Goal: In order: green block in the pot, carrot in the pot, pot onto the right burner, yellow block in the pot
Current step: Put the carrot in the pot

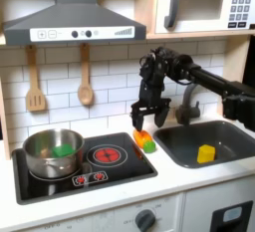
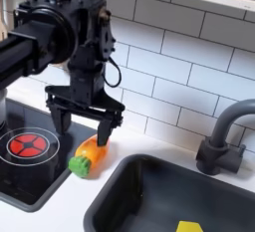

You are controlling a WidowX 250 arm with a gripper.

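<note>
Claw over the carrot, and honestly this grab could go sideways

My claw (image 2: 79, 121) is spread wide open with nothing in it, hanging right above the carrot (image 2: 87, 155), which lies on the white counter (image 1: 189, 181) between the cooktop's right edge and the sink (image 1: 204, 136). The green block (image 1: 64, 149) sits inside the pot (image 1: 54, 152) on the left burner, the right burner (image 1: 107, 155) is bare, and the yellow block (image 1: 205, 153) is in the sink basin. My worry: the carrot is stubby and rounded, so if my fingers close off-centre it'll probably squirt out and roll toward the sink edge, maybe even in. It's also tucked close to the cooktop rim, so one finger could catch there on the way down.
</note>
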